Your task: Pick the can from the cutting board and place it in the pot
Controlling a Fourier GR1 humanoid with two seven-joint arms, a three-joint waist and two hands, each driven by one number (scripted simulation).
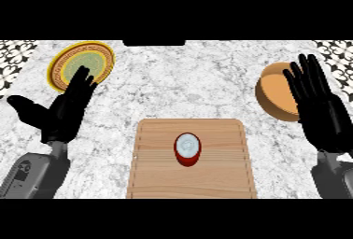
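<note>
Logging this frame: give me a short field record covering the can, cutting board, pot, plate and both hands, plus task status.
can: red, upright near the middle of the cutting board, no hand touching it
cutting board: wooden, lower centre of the counter
pot: orange, at right, partly hidden by the right robot hand
plate: yellow-green patterned, upper left
left robot hand: open, fingers up, overlapping the plate's lower edge
right robot hand: open, fingers up
task status: can not yet picked

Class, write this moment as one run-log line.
can upright on board | pot at right, partly hidden by right robot hand, open | left robot hand open, by plate | can not yet picked
</note>
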